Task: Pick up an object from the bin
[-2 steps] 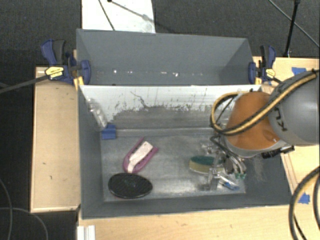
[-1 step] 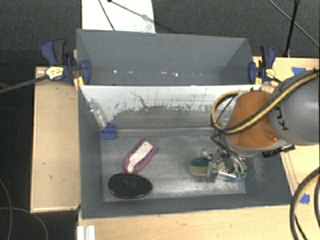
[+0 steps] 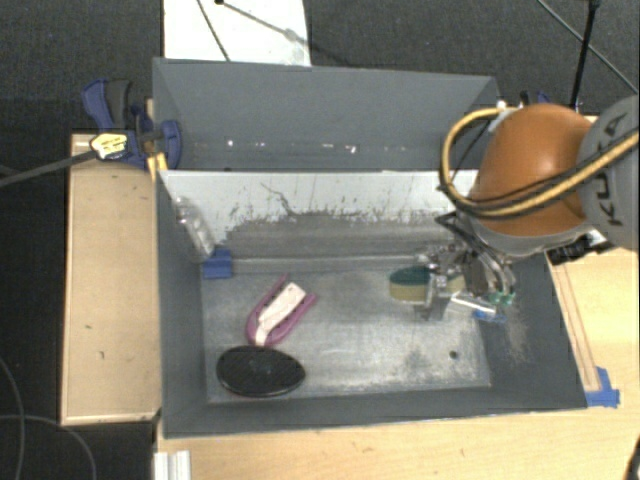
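the gripper (image 3: pixel 447 294) is set low beside the green sponge (image 3: pixel 407 284) at right, presumably for grasping; its closure cannot be told.

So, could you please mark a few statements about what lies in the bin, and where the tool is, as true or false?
1. The black oval disc lies near the front left corner of the bin. True.
2. The tool is over the black oval disc. False: it is on the right side of the bin, beside a green and tan block.
3. The pink and white thing lies just behind the black oval disc, apart from the tool. True.
4. The small blue block lies in the middle of the floor. False: it sits at the left, at the foot of the back wall.
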{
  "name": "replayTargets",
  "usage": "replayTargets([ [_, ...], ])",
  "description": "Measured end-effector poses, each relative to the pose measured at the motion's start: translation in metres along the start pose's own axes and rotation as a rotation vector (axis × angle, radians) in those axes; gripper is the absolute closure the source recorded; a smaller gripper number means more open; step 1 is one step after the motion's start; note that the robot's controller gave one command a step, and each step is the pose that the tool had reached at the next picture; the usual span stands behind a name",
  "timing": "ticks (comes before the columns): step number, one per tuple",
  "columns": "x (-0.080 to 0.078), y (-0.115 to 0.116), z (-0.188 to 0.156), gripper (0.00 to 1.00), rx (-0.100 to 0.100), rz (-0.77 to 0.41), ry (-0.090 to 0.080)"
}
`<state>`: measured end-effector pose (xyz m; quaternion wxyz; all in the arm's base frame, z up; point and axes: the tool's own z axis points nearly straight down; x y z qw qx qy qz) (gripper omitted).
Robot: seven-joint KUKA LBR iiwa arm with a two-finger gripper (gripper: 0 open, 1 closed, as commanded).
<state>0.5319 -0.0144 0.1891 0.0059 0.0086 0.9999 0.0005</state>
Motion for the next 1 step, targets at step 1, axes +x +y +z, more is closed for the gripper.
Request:
replayTargets([
  [1, 0.0216, 0.0152, -0.0792, 1.00, 0.000, -0.042, 0.002],
])
